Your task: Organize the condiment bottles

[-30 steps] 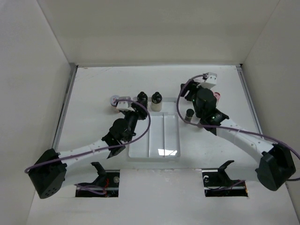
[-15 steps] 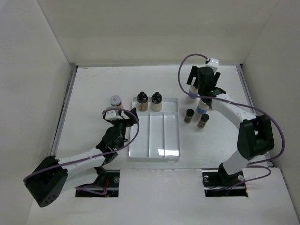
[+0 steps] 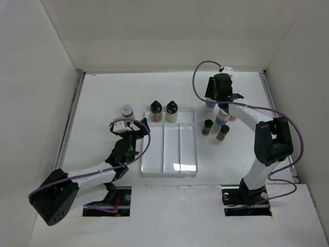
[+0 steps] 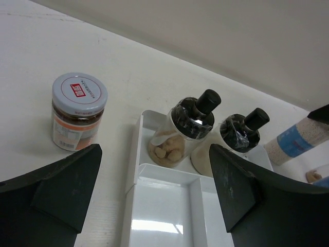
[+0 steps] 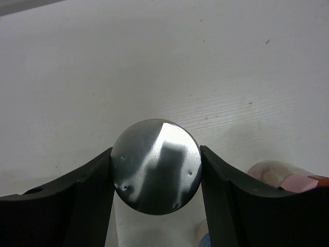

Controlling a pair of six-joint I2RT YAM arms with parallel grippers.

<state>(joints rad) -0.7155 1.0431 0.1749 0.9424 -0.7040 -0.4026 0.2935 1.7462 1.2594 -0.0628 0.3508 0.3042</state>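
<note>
Grips silver-capped bottle (image 5: 154,172) between fingers of right gripper (image 5: 156,150), at 1 o'clock of tray (image 3: 172,152). Holds left gripper (image 4: 155,149) spread wide and empty at tray's 9 o'clock. Judged barely begun: two black-capped bottles (image 4: 187,131) seated at tray's 12 o'clock end. Outstanding: red-labelled jar (image 3: 126,110) at 10 o'clock, small brown bottles (image 3: 207,127) at 2 o'clock. White matte table (image 3: 103,92), plain white walls (image 3: 154,31).
</note>
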